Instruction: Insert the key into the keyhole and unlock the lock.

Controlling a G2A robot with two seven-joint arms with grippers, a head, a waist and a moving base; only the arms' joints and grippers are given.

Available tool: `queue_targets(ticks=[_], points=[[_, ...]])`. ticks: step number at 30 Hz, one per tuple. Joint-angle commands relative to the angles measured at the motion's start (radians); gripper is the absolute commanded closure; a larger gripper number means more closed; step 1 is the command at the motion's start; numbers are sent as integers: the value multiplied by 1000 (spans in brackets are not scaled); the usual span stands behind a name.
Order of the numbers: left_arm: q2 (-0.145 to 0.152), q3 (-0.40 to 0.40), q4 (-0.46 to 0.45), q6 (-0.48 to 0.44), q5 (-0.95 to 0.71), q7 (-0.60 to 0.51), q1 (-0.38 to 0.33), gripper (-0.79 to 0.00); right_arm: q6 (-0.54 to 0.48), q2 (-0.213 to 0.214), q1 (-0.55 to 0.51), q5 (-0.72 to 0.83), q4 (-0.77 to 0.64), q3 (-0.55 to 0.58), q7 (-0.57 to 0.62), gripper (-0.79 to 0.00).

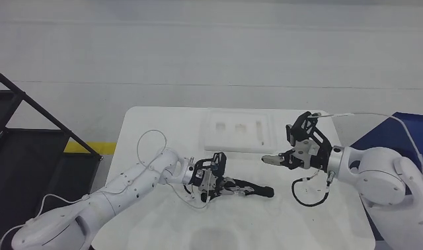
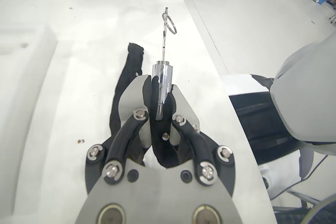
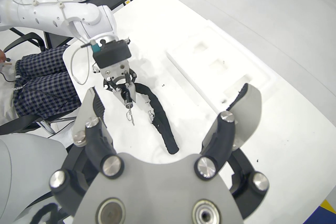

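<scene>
Lock (image 2: 162, 75): rear end hidden between the fingers of the left gripper (image 2: 158, 87). Keyhole could not be seen. The key (image 2: 163, 42) met the lock's face, but depth of entry could not be judged. The black cable (image 2: 130, 70) passed behind the gripper, and its near run was concealed. In the top view, key and lock were too small to separate. Foam tray (image 2: 23, 57): cut off at the picture's edge.
</scene>
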Motion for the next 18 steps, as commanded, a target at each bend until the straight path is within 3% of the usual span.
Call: queue_targets(ticks=[1, 2, 3, 11, 15, 18], points=[[-11, 12, 9, 3, 13, -32, 3, -228, -3, 1, -8, -2, -1, 7, -4, -785], [-17, 19, 15, 0, 15, -45, 4, -391, -5, 1, -11, -4, 0, 9, -6, -785], [-23, 29, 18, 0, 17, -57, 4, -785, -8, 1, -14, -4, 0, 11, -9, -785], [-54, 58, 64, 0, -41, -20, -22, -785, -40, 0, -29, -32, 32, 14, -70, -785], [-44, 47, 60, 0, -77, 42, -56, -785, -100, -3, -21, -51, 55, 2, -114, -785], [-23, 36, 50, 0, -96, 64, -103, -785, -202, -7, 3, -51, 95, -19, -169, -785]])
